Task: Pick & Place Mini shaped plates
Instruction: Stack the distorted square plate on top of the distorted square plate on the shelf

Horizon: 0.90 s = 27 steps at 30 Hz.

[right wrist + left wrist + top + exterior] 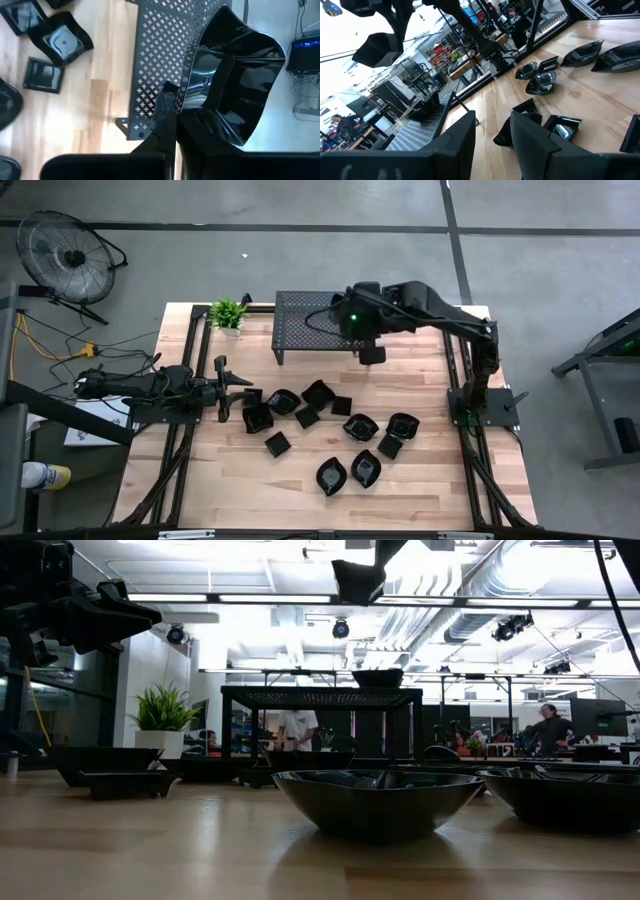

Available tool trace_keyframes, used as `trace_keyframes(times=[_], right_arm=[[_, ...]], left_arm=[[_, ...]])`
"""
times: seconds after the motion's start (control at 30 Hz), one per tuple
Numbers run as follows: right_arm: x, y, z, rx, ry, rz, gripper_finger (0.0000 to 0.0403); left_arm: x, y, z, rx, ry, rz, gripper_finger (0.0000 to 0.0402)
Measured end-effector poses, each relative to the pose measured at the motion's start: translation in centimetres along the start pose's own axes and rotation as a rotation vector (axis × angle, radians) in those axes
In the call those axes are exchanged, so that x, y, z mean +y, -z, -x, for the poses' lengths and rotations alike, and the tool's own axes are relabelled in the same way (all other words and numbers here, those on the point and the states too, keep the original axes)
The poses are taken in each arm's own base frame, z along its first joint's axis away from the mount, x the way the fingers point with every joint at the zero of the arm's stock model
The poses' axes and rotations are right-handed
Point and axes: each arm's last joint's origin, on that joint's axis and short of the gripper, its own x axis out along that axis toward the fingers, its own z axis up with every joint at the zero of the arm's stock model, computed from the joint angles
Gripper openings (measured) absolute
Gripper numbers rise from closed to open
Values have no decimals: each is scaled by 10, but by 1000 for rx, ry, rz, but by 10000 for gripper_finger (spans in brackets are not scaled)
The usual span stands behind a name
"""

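Several small glossy black plates (pixel 361 426) lie scattered on the wooden table's middle and near half; some are square (pixel 277 443), some leaf-shaped (pixel 332 476). The black perforated stand (pixel 310 315) stands at the far edge, and one plate (pixel 378 677) rests on its top. My right gripper (pixel 177 107) is above the stand's near right corner, shut on one plate (pixel 372 354). My left gripper (pixel 224 387) rests level at the table's left, open, with nothing between its fingers (pixel 462 145); the nearest plates (pixel 555 125) lie just ahead of it. My right gripper pinches the plate's rim (pixel 200 107) between its two fingers, one finger (pixel 165 112) against each face of the wall. The fingers slant down from above. The plate is lifted clear, tilted, its hollow side showing, above the stand's edge (pixel 137 75).
A small potted plant (pixel 228 313) stands at the far left beside the stand. The black arm frames run along both table sides (pixel 468 440). A fan (pixel 65 252) stands on the floor beyond the far left corner. Bare wood lies at the near edge (pixel 250 500).
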Motion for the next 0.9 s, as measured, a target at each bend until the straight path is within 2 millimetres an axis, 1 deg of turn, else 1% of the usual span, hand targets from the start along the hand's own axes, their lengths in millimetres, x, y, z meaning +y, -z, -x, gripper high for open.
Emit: trace_keyframes(times=[0.13,0.3,0.43,0.57,0.73,0.9], right_arm=[[-11,5,-5,16,6,10,7],[-23,11,-10,6,-50,-12,4],[-33,16,-14,16,-50,-27,6],[-39,20,-18,11,-85,-25,5],[-43,26,-33,59,-114,-19,4],[-40,31,-53,133,-146,-8,6]], left_arm=[[0,0,0,0,0,0,120],[0,0,0,0,0,0,120],[0,0,0,0,0,0,120],[0,0,0,0,0,0,120],[0,0,0,0,0,0,120],[0,0,0,0,0,0,120]])
